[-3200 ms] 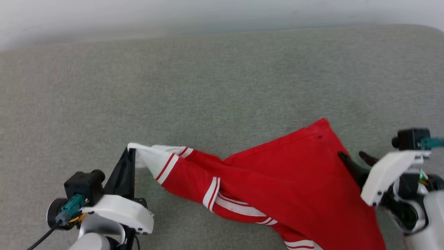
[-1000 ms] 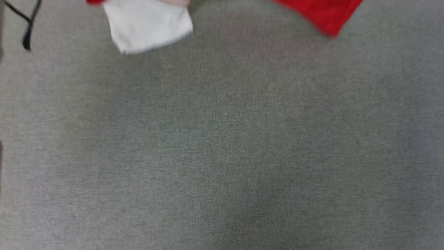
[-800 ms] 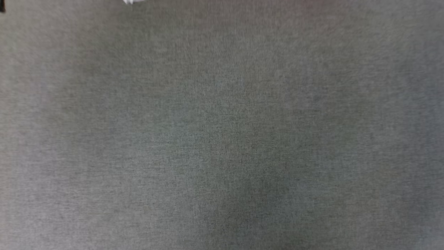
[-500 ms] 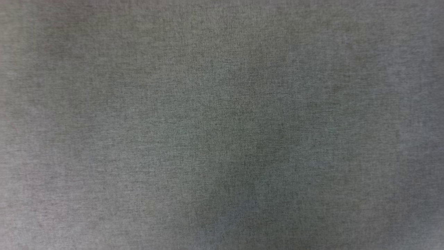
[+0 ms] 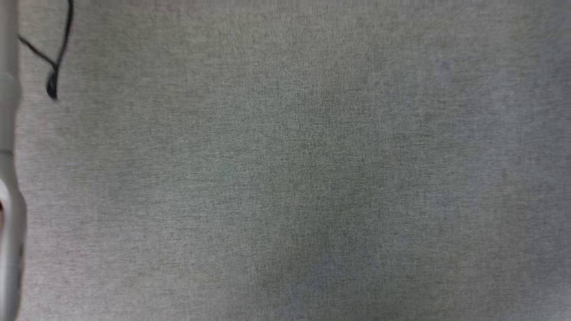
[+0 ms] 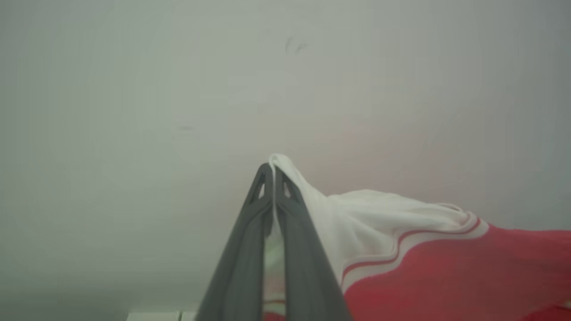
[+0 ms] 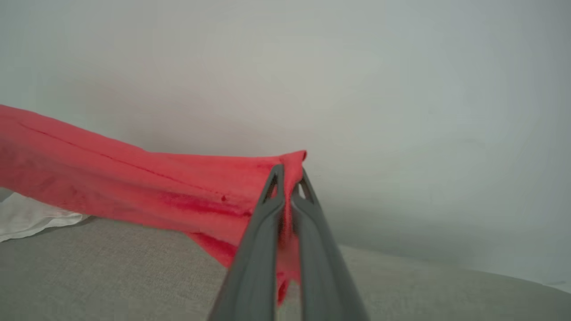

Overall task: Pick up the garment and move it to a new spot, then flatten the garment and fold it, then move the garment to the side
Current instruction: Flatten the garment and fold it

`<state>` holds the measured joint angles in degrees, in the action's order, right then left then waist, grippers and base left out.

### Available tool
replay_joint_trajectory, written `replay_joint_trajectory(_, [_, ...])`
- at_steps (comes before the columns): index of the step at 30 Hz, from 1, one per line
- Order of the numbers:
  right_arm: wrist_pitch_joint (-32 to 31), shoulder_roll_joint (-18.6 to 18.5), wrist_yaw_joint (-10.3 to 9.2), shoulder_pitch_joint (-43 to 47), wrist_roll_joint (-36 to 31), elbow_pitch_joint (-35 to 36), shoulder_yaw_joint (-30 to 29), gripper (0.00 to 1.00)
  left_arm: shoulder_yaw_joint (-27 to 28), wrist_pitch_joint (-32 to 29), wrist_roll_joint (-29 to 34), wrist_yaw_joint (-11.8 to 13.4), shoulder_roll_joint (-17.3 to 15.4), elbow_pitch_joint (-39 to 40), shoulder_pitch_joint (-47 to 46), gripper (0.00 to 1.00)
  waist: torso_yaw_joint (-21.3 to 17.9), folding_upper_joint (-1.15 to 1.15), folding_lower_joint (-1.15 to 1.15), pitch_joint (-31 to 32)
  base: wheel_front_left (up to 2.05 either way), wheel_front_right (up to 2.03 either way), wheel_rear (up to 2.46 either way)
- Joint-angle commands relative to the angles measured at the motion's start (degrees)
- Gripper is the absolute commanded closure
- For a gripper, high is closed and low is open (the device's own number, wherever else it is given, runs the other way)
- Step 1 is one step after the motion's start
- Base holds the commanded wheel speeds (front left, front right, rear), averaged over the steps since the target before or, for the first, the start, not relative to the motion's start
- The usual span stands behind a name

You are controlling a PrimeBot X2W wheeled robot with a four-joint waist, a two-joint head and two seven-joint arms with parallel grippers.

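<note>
Grey cushion surface (image 5: 285, 178) sliding under head view, camera having swung since lift. Left gripper (image 6: 273, 171) clamping white sleeve (image 6: 379, 209), right gripper (image 7: 290, 178) clamping red edge. Garment (image 7: 134, 187) stretching between them above cushion; move to new spot progressing.

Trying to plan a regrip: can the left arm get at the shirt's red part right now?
Probably not: its fingers are shut on the shirt by its white sleeve, so they'd have to let go first.
</note>
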<state>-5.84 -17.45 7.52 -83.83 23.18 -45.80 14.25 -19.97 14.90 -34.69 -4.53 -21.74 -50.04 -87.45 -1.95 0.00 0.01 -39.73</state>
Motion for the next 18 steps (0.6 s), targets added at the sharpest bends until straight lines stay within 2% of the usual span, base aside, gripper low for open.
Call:
replay_joint_trajectory(1, [0.2,-1.1,-0.06,3.0,1.5,0.9,1.1,1.0,0.4,0.4,-0.3,-0.5,-0.4,0.4,3.5,1.0,0.4,0.0,-0.01,3.2,0.0,0.0,0.0])
replay_joint_trajectory(2, [-0.1,-1.6,-0.06,4.9,2.3,1.3,1.8,1.0,0.6,0.4,-0.3,-0.5,-0.5,0.7,5.7,1.0,0.6,0.0,-0.01,4.3,0.0,0.0,0.0])
replay_joint_trajectory(3, [-0.5,-3.0,-0.06,11.1,5.1,3.4,3.8,1.0,1.6,0.4,-1.2,-1.0,-1.3,2.0,12.9,1.0,0.9,0.0,-0.01,7.6,0.0,0.0,0.0])
replay_joint_trajectory(8, [-0.7,-5.7,-0.08,22.3,8.5,7.4,4.4,1.0,3.8,0.1,-5.4,-1.7,-1.7,4.4,25.8,1.0,1.0,0.0,-0.01,13.0,0.0,0.0,0.0])
replay_joint_trajectory(14, [-2.0,-7.0,-0.09,35.7,10.2,13.1,3.7,1.0,5.3,-1.3,-8.2,1.2,-3.3,10.9,41.6,1.0,0.6,0.0,-0.01,18.6,0.0,0.0,0.0])
replay_joint_trajectory(18, [-2.2,-5.9,-0.09,43.9,10.6,17.2,1.2,1.0,6.2,-2.8,-9.8,4.1,-4.2,17.9,52.0,1.0,0.4,0.0,-0.01,21.7,0.0,0.0,0.0])
